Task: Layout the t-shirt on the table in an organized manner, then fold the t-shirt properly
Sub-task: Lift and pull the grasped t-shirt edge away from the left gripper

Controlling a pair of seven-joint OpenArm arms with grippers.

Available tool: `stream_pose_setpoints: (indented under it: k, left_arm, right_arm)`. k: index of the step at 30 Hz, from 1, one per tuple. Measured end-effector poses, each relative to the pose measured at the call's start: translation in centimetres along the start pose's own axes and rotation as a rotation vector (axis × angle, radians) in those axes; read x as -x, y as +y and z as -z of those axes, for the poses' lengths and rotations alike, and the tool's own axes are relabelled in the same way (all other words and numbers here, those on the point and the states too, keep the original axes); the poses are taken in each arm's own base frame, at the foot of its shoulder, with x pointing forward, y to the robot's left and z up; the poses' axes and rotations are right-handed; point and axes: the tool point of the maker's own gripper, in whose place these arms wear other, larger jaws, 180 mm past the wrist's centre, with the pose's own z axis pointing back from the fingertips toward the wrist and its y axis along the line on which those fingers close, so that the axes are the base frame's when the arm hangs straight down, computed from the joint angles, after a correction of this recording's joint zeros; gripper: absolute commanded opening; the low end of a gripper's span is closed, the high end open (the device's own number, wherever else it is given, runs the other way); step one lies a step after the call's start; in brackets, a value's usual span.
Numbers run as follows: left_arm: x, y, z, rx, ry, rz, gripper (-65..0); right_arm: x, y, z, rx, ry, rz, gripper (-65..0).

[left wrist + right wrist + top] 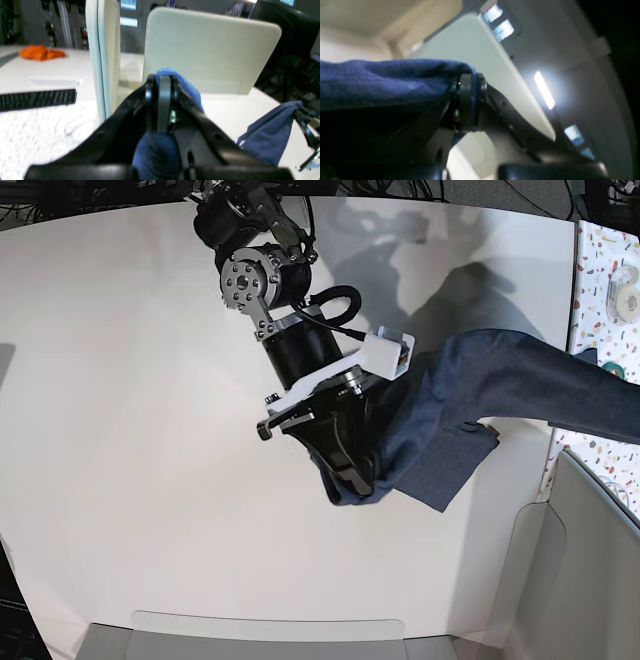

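The dark navy t-shirt (480,395) hangs bunched in the air above the white table (120,440), stretched between both arms. My right gripper (347,478) is shut on a lower fold of it, near the middle of the base view. In its wrist view that gripper (468,83) pinches the t-shirt (382,80), which drapes off to the left. My left gripper (164,83) is shut on the t-shirt (182,83), and blue cloth bulges past the fingertips. The right gripper (306,122) also shows in the left wrist view, holding a hanging flap (270,132). In the base view the shirt runs off the right edge, where the left gripper is out of view.
A confetti-speckled surface (605,310) with a tape roll (627,300) borders the table on the right. Upright pale panels (212,50) stand close by. An orange cloth (41,52) and a black ribbed strip (37,99) lie beyond the divider (100,62).
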Motion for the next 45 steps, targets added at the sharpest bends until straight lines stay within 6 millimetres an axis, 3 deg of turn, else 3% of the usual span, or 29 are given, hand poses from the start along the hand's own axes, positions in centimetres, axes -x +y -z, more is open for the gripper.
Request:
stream_pose_setpoints:
  k: [4,9,12,17,19,21,25,31,34,39,45]
  left_arm:
    - [1.7,0.2,-0.8,-0.019,0.054,-0.030,-65.0]
    - [4.6,0.4,-2.2,-0.057,0.134,-0.088,-65.0]
    - [5.6,0.5,-2.9,-0.075,0.166,-0.110,-65.0]
    - [6.1,0.5,-3.3,-0.079,0.187,-0.116,-65.0]
    - [6.0,0.5,-3.1,-0.076,0.185,-0.111,-65.0]
    - [5.1,0.5,-2.4,-0.065,0.149,-0.096,-65.0]
    - [0.5,0.0,-0.2,-0.005,0.011,-0.012,-65.0]
    - [-5.5,0.3,1.5,-0.004,-0.192,-0.008,-65.0]
    - [-8.5,-1.2,3.1,0.068,-0.256,0.043,-65.0]
    - [-10.7,-3.6,6.1,0.147,-0.304,0.119,-65.0]
    - [-13.4,-6.1,8.3,0.205,-0.359,0.203,-65.0]
  right_arm:
    - [3.2,0.4,-1.2,-0.012,0.100,-0.004,-65.0]
    - [7.5,2.2,-4.4,-0.093,0.219,-0.051,-65.0]
    - [9.4,2.2,-5.5,-0.105,0.272,-0.073,-65.0]
    - [12.1,-0.9,-5.8,-0.006,0.329,-0.130,-65.0]
    - [12.4,-2.3,-4.9,0.033,0.323,-0.148,-65.0]
    - [11.8,-3.9,-3.6,0.082,0.290,-0.163,-65.0]
    - [10.3,-8.3,-0.5,0.207,0.220,-0.201,-65.0]
    - [7.4,-15.5,2.6,0.405,0.119,-0.250,-65.0]
    - [5.5,-18.6,3.7,0.490,0.066,-0.264,-65.0]
    - [2.5,-23.1,4.7,0.595,-0.063,-0.179,-65.0]
    - [-0.5,-26.7,4.9,0.683,-0.162,-0.176,-65.0]
